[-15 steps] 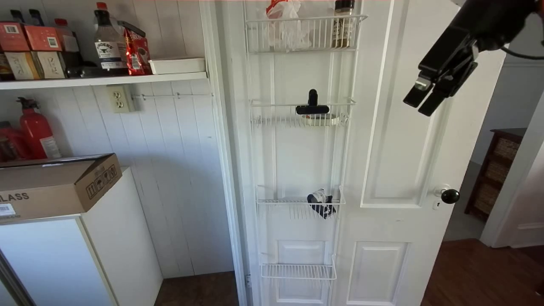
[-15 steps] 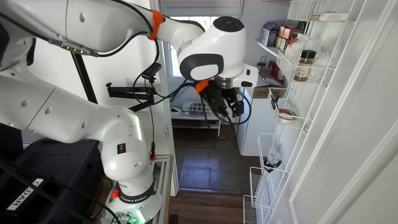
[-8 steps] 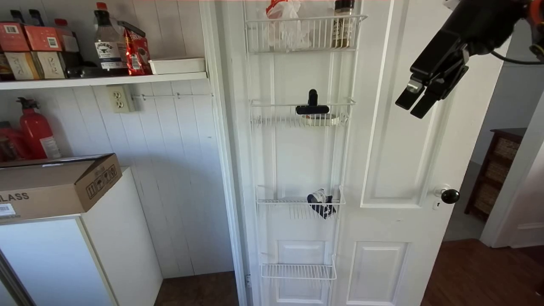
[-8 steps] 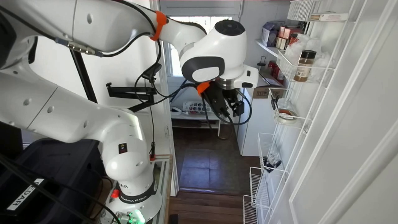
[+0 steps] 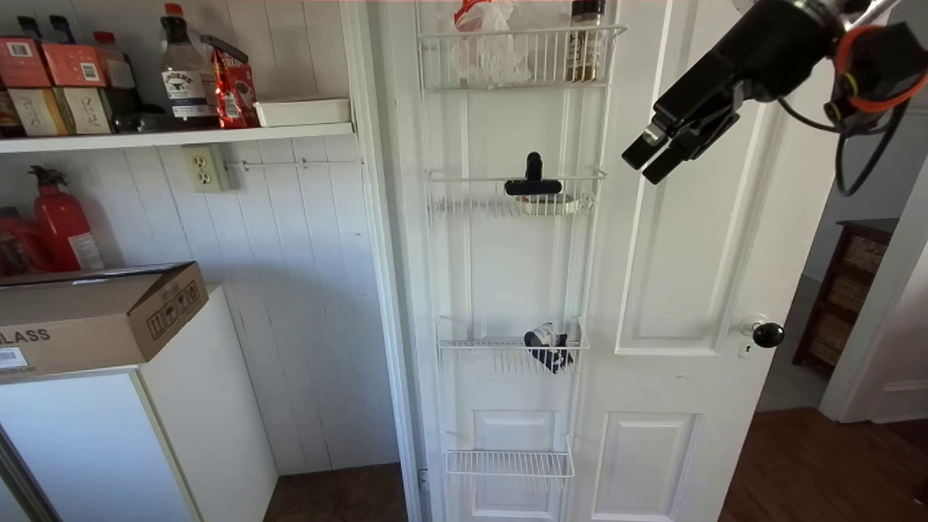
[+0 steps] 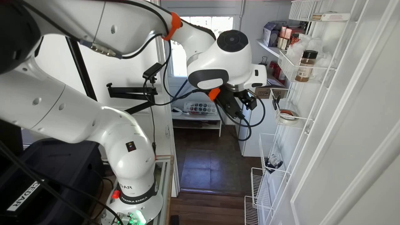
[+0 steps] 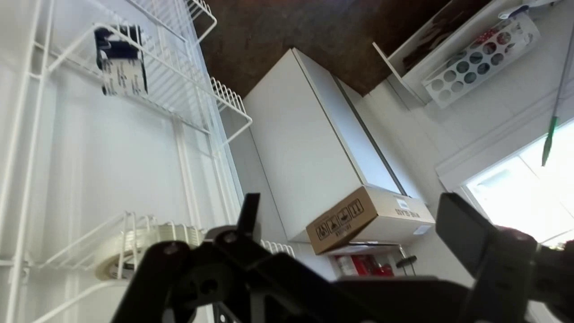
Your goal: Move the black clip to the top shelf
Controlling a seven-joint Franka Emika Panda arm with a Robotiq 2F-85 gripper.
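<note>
And here's the end effector (image 7: 350, 206), spread wide in the wrist view with nothing between its tips. In an exterior view it hangs right of the black clip (image 5: 533, 187), apart from it, and the clip stands stub-up at the front rail of a wire basket (image 5: 471, 179), sharing that tier with a roll of tape (image 6: 289, 117). Scoreboard: nothing done yet! Reaching in, grasping, lifting and placing all remain, I'd judge. The top shelf (image 5: 547, 30) looks to be the next tier up, holding a plastic bag (image 5: 495, 47) and a spice jar (image 5: 583, 45), though an exterior view shows a higher basket (image 6: 303, 10) with a flat box (image 6: 332, 16), so I can't be certain.

Now the lettering! Lower down, the black-and-white packet (image 7: 121, 65) carries print too blurred to call. Over on the left, the cardboard box (image 5: 65, 319) shows "LASS", its start cut off; upside down in the wrist view, it looks like "WINE GLASS". A bottle (image 5: 187, 83) on the wall shelf (image 5: 181, 138) seems to end in "DERS". Near left, the base collar (image 6: 133, 200) reads "FRANKA EMIKA" and a dark bin (image 6: 62, 165) announces "CEDAR"!
</note>
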